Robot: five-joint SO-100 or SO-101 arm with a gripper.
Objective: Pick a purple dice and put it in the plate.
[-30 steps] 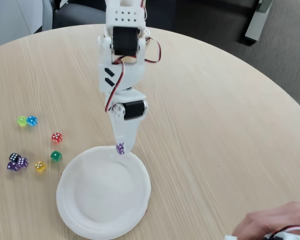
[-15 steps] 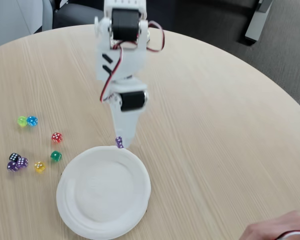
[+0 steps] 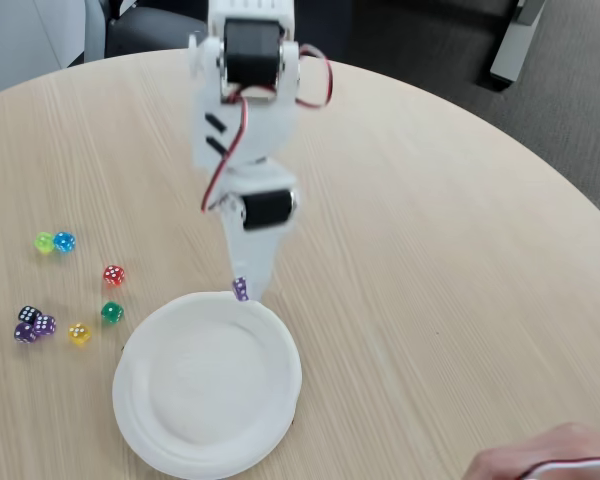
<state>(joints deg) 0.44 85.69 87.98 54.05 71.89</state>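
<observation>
The arm's top (image 3: 250,20) runs off the upper edge, a person's hand (image 3: 540,455) is cut off bottom right, and pips on the left dice cluster (image 3: 35,325) are too tiny to count.

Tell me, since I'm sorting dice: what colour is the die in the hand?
Purple with white pips, seen in the fixed view: the purple die sits in the hand.

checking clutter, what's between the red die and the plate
In the fixed view, the green die lies between the red die and the plate.
</observation>
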